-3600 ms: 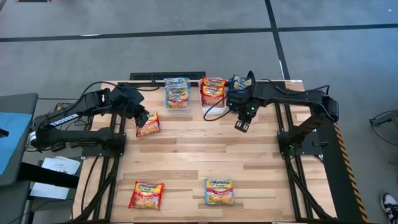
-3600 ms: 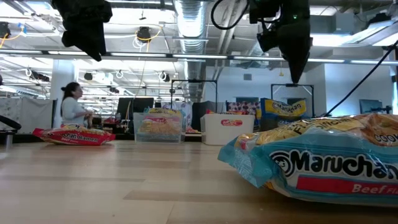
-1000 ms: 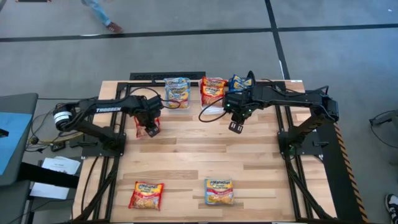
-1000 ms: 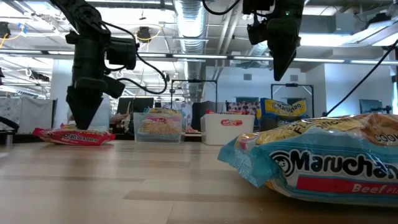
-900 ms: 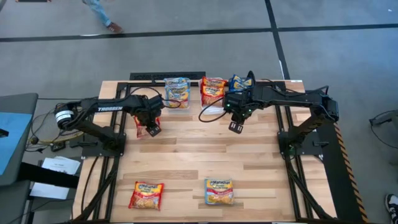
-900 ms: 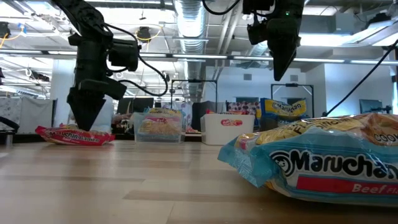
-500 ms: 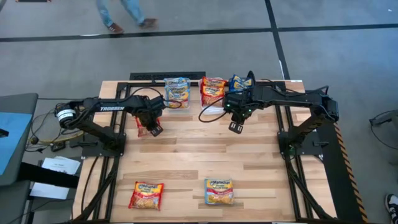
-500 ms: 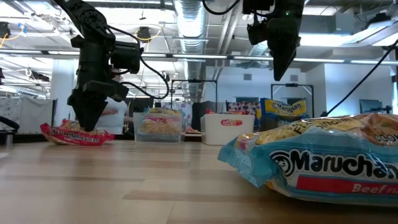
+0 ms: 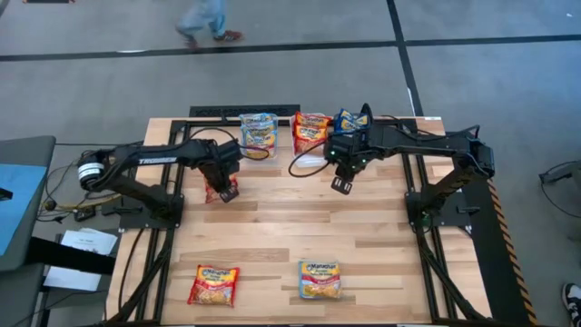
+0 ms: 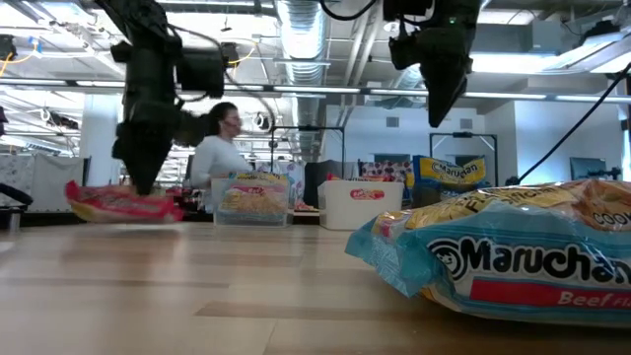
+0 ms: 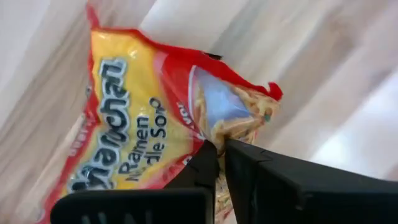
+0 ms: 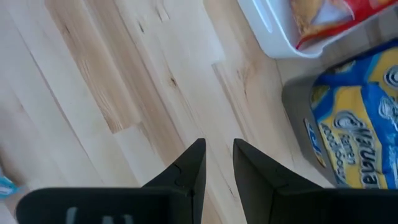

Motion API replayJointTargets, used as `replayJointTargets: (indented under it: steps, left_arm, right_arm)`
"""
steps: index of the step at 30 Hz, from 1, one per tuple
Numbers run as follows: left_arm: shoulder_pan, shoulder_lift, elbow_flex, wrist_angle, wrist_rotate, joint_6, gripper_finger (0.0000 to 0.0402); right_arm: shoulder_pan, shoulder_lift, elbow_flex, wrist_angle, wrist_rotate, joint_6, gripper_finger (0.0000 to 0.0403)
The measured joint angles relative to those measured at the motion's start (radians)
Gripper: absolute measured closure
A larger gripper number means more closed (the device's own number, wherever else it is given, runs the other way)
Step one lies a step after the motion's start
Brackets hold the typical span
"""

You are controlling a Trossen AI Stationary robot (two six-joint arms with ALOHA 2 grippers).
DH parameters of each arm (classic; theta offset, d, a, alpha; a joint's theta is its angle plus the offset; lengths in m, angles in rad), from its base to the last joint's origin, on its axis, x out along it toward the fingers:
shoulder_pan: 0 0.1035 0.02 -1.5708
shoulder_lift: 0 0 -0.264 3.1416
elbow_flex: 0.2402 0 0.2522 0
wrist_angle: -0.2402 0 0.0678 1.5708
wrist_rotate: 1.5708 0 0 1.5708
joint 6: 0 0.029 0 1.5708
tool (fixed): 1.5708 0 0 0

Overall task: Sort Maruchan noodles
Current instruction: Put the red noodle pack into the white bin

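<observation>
Nearest, two Maruchan packets lie flat at the bench's (image 9: 363,254) front edge: a red packet (image 9: 213,284) and a blue-trimmed packet (image 9: 320,279); farther back, the left pincer (image 9: 226,192) pinches a red-and-yellow packet (image 11: 143,118), lifted off the wood; the right pincer (image 9: 339,184) hovers nearly closed, empty, beside the white bin (image 12: 280,31); beyond, a person (image 10: 219,148) stands.

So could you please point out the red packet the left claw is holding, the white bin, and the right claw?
red packet (image 11: 134,134), left wrist view, printed front.
white bin (image 10: 357,203), low view, front wall.
right claw (image 12: 217,163), right wrist view, between its fingertips.
</observation>
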Motion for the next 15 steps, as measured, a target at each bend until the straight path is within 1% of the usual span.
replayJointTargets:
  steps: [3,9,11,15]
  left_arm:
    - [-0.029,-0.047,0.012,0.002,0.006,-0.005,0.0401]
    - [-0.103,-0.130,0.014,0.013,0.002,-0.020,0.0401]
    - [-0.134,-0.151,0.014,0.032,-0.011,-0.019,0.0401]
    - [-0.197,-0.179,0.015,0.080,-0.073,0.030,0.0401]
  right_arm:
    - [-0.007,0.000,0.000,0.034,-0.035,0.004,0.0297]
    - [-0.043,0.000,0.010,0.096,-0.178,0.030,0.0297]
    - [-0.058,0.000,0.010,0.132,-0.245,0.046,0.0297]
    - [-0.093,0.000,0.010,0.203,-0.388,0.051,0.0297]
